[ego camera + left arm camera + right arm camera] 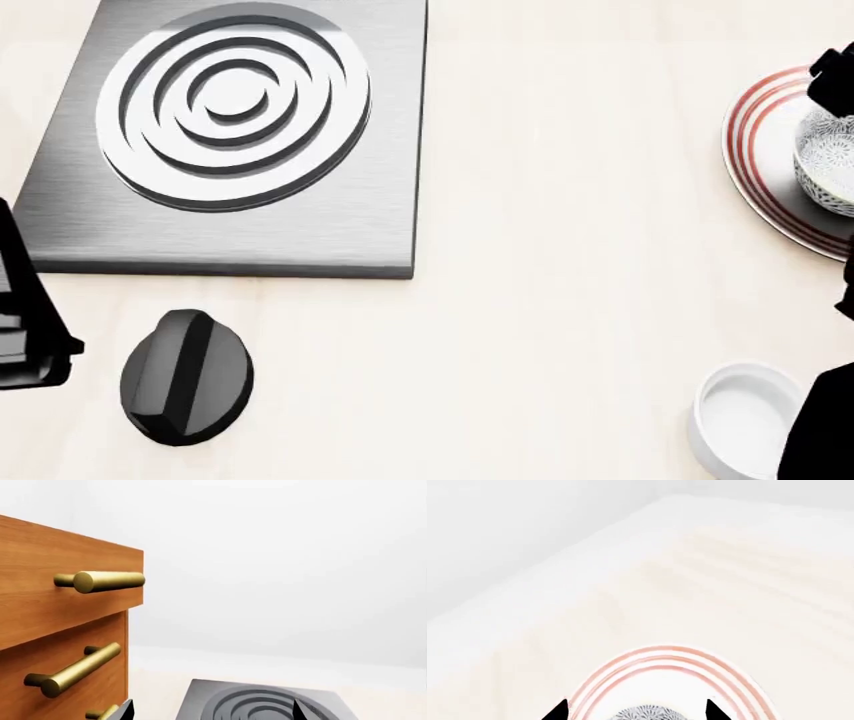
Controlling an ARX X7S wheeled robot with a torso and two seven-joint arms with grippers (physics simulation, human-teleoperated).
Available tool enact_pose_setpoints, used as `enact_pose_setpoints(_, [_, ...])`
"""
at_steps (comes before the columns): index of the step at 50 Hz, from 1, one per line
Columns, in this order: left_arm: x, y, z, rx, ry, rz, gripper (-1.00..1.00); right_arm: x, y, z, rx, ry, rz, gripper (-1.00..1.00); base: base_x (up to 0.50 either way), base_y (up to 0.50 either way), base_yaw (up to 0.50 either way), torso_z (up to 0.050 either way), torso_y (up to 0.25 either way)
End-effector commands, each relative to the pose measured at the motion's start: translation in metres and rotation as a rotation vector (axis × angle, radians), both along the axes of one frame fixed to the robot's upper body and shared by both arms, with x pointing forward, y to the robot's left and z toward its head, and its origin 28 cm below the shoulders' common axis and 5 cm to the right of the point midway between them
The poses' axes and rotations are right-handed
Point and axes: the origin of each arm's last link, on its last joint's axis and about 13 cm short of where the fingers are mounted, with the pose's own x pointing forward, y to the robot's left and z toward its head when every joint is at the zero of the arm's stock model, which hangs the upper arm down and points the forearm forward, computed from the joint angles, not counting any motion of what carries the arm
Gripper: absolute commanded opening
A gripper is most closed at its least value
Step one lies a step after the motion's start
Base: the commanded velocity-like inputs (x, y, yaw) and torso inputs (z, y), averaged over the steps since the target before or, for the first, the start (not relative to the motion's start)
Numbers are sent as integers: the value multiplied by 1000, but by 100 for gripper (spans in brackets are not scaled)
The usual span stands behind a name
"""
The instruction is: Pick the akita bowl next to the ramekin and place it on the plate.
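At the right edge of the head view the akita bowl (pixel 830 160), small and deep with a fine grey-and-white speckled pattern, sits on the plate (pixel 761 160), a shallow white dish ringed in red. The white ramekin (pixel 742 418) stands at lower right on the pale surface (pixel 561 250). In the right wrist view the right pincer (pixel 638 711) shows two dark tips either side of the bowl's rim, spread apart; whether they touch it I cannot tell. The left pincer (pixel 212 711) is barely seen, its state unclear.
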Motion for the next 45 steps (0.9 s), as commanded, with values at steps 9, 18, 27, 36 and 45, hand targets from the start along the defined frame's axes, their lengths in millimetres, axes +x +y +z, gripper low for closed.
enact_pose_setpoints(9, [1,1,-4,-5,13,5,100,-16,24,12,-300,-102,29,100,0,0,0,0,0])
enact_pose_setpoints(18, [4,1,-2,-13,6,26,100,-39,45,-6,-413,-149,81,100,0,0,0,0,0])
enact_pose_setpoints(27, [6,1,3,-19,-10,33,100,-59,66,-17,-518,-202,125,100,0,0,0,0,0])
enact_pose_setpoints(36, [9,2,7,-35,-23,39,100,-82,85,-39,-597,-249,177,100,0,0,0,0,0])
enact_pose_setpoints(45, [11,1,10,-30,-49,46,100,-101,106,-52,-722,-285,223,100,0,0,0,0,0])
